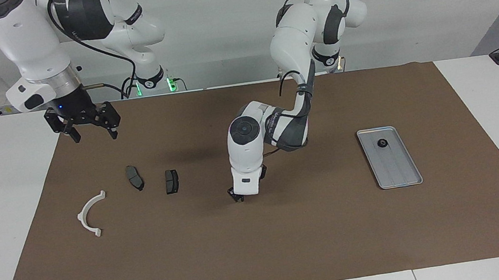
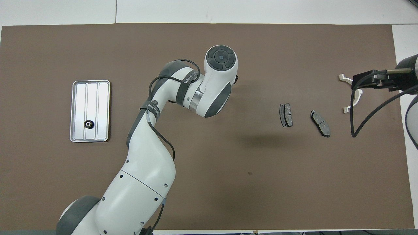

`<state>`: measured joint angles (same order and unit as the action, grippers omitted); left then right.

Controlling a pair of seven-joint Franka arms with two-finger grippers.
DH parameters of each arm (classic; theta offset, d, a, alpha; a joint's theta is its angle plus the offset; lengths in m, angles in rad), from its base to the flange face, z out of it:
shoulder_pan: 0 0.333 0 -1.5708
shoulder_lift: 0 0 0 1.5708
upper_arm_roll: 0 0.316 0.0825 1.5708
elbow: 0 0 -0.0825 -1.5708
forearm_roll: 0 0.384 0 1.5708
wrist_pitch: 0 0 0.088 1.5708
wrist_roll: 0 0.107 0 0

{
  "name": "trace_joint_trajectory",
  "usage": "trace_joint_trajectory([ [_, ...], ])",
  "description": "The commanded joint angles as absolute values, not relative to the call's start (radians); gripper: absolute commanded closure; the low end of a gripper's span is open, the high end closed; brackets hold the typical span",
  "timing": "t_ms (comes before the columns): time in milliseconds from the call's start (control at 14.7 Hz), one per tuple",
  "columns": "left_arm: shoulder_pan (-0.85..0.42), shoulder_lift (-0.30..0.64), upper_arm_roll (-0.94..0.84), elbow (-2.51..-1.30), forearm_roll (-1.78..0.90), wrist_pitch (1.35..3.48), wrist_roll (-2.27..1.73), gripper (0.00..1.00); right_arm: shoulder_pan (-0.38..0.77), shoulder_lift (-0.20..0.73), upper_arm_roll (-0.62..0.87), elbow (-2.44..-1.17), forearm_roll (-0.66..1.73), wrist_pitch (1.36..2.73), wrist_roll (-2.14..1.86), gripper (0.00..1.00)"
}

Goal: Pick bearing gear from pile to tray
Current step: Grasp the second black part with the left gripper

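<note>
A: Where does everything sit relative to the brown mat (image 1: pixel 291 249)?
B: The left gripper (image 1: pixel 236 197) is down at the mat's middle, fingers hidden, so I cannot tell its grip; the right gripper (image 1: pixel 92 130) hangs wide open, empty, over the mat's corner at the right arm's end.
A: Smaller things?
B: The ridged silver-grey metal tray (image 1: pixel 401 173) lies toward the left arm's end, a small black round gear (image 1: pixel 382 143) in it; the white half-ring bracket (image 1: pixel 89 214) and two dark grey brake pads (image 1: pixel 134 177) lie on the mat toward the right arm's end.

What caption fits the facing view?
Left gripper low at the mat, right gripper open above it, one gear in the tray.
</note>
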<state>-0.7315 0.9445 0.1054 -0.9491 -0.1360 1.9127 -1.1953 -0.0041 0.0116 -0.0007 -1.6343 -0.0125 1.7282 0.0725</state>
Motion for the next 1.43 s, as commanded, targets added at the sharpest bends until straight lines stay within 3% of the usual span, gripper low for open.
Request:
trace_joint_trajectory([
  [0,-0.758,0.91,0.127,-1.003,-0.15,1.933,-1.213,0.35,-0.018,0.032,0.003,-1.6,-0.003,1.707,0.069,0.0],
  [613,-0.77,0.89,0.129,-1.065,-0.149,1.983,-1.223,0.46,-0.02,0.044,0.002,-1.563,-0.008,1.684,0.069,0.0],
  [681,-0.77,0.89,0.129,-1.065,-0.149,1.983,-1.223,0.55,-0.02,0.044,0.002,-1.565,-0.008,1.683,0.069,0.0],
  [749,-0.77,0.89,0.129,-1.065,-0.149,1.983,-1.223,0.7,-0.02,0.046,0.002,-1.565,-0.008,1.684,0.069,0.0],
  [817,-0.77,0.89,0.129,-1.065,-0.149,1.98,-1.224,0.97,-0.02,0.046,0.002,-1.565,-0.006,1.686,0.069,0.0],
  [1225,-0.77,0.879,0.153,-1.063,-0.144,1.931,-1.264,1.0,-0.02,0.046,0.0,-1.572,-0.005,1.689,0.069,0.0],
  [1361,-0.753,0.813,0.153,-1.081,-0.138,1.925,-1.262,1.0,-0.018,0.045,0.0,-1.574,-0.006,1.665,0.068,0.0],
])
